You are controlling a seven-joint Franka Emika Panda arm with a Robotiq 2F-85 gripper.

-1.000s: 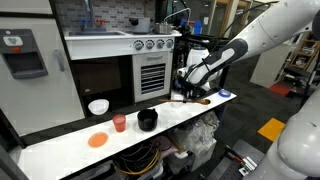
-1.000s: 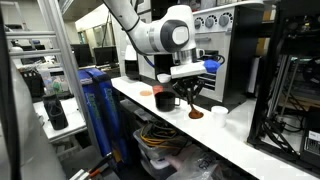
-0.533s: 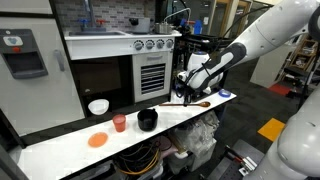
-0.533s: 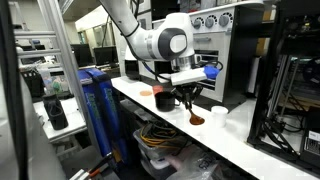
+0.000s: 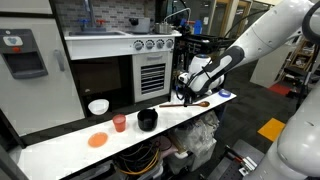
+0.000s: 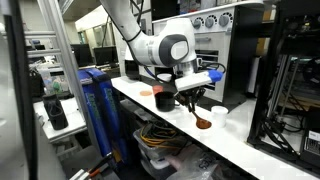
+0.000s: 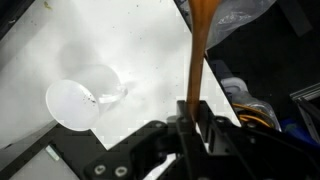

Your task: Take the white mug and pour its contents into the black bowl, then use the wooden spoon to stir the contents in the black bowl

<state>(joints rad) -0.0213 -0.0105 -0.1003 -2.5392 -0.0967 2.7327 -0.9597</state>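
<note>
A: Step in hand?

B: The stirring half. The fingers (image 7: pixel 207 125) are clamped narrow on the handle of the wooden spoon (image 5: pixel 192 103), which looks to be held well clear of the table (image 5: pixel 60 145). In the wrist view the handle runs straight up out of the grip.

A: And the white mug (image 5: pixel 223 95)?

B: It stands on the table near the far end, free of the grip, on the side of the fingers away from the bowl. The wrist view looks into it (image 7: pixel 78 103) and the inside reads plain white (contents not resolvable). Judged from that, the pour is probably done.

A: Black bowl?

B: The black bowl (image 5: pixel 147 119) sits mid-table, apart from the spoon, and nothing is in it yet that can be made out.

A: Next move?

B: The arm likely needs to carry the spoon over to the bowl, tip the head down inside the rim and circle it. The grip sits along the handle, so the head could swing, and the bowl is light enough to get shoved.

A: Surface and room?

B: It is a long white table with a red cup (image 5: pixel 119 123) just beside the bowl. An orange disc (image 5: pixel 97 140) and a white bowl (image 5: pixel 98 106) lie farther along. A white kitchen unit (image 5: pixel 110 60) with knobs stands behind, there is cable clutter under the table, and the setting is lab-like.
</note>
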